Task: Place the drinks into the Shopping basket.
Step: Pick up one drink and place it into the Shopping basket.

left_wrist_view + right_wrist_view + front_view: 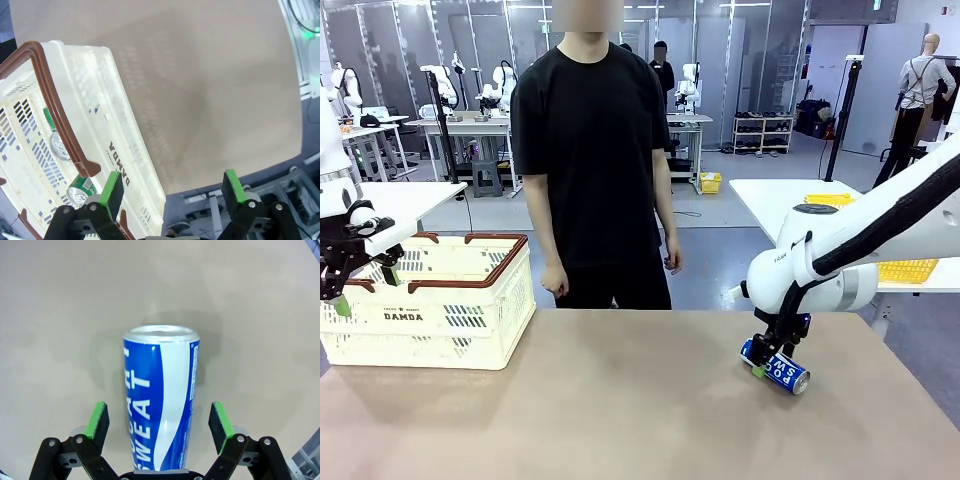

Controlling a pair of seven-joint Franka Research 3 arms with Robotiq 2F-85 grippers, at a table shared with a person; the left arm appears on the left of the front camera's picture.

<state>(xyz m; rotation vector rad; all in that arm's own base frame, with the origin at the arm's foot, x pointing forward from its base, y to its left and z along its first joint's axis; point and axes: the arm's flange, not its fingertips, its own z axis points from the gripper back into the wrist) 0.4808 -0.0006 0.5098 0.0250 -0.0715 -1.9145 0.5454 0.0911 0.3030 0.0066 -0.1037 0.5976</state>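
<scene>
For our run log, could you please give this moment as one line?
right claw: open, straddling blue can | left claw: open, beside basket

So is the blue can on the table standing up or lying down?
Lying on its side: the blue can rests lengthwise on the table, silver top facing sideways.

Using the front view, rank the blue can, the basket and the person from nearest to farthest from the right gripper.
1. The blue can, lying on the table between the open fingers of the right gripper.
2. The person, standing at the far edge, middle.
3. The basket, at the far left.
</scene>
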